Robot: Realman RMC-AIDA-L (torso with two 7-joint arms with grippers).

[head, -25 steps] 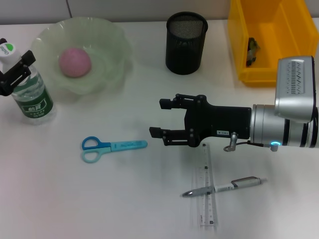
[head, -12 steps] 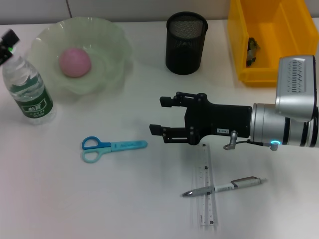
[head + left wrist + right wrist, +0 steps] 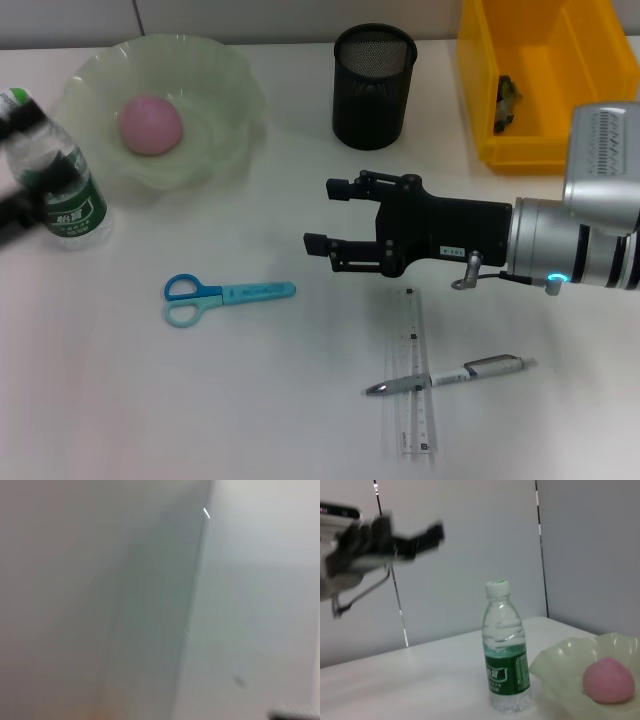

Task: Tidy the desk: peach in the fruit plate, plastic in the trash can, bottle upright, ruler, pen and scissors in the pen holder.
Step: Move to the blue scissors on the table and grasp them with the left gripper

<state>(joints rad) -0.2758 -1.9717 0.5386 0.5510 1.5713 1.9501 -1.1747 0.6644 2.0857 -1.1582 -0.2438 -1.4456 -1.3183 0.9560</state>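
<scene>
With the peach [image 3: 151,125] in the fruit plate [image 3: 228,80], the bottle [image 3: 58,178] upright beside that plate, and a dark scrap inside the yellow trash can [image 3: 520,148], we judge the stationery step is now in hand.

Taking the black pen holder [image 3: 373,86] as our landmark, our right gripper [image 3: 328,215] hangs in front of it above the desk [image 3: 150,400], its claw apart and holding nothing. The scissors [image 3: 222,298] lie nearer us and toward the bottle; the ruler [image 3: 414,370] and the pen [image 3: 448,376] crossing over it lie nearer us on the other side.

Next we need to descend on one of these and close.

The pen on the ruler hampers a clean pickup.

Our left gripper [image 3: 395,537] shows raised, near the bottle; whether its claw is apart we cannot tell.
</scene>
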